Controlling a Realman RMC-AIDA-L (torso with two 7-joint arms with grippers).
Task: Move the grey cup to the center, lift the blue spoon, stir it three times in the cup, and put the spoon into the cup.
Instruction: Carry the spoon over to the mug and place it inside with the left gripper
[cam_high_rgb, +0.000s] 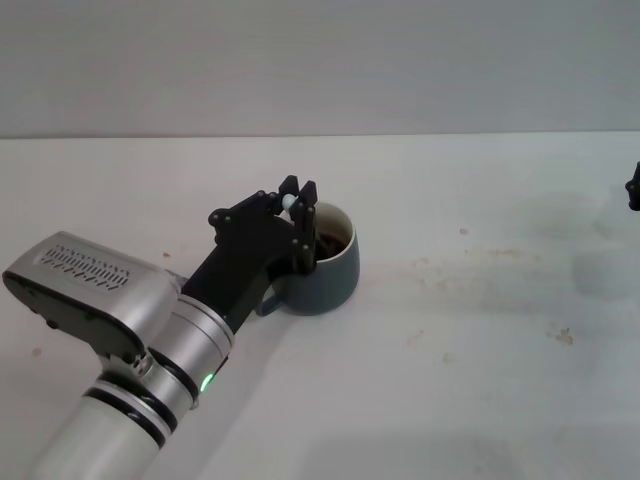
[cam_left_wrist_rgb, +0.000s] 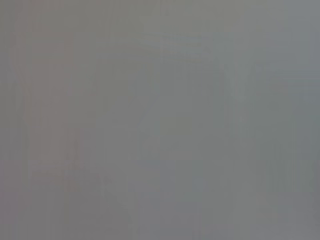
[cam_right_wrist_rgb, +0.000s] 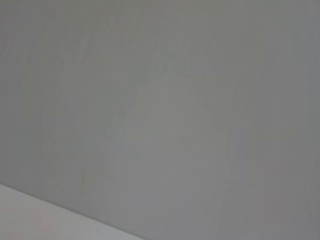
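Slate-grey cup (cam_high_rgb: 325, 270) sits mid-table (cam_high_rgb: 480, 340) as the left gripper (cam_high_rgb: 299, 200), clamped on the blue spoon (cam_high_rgb: 289, 203), holds it over the rim; right gripper (cam_high_rgb: 633, 187) idles at the table's right edge.

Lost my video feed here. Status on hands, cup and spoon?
Left hand over the grey cup, shut on the blue spoon, held upright. Right hand parked at far right edge. Nothing in the way.
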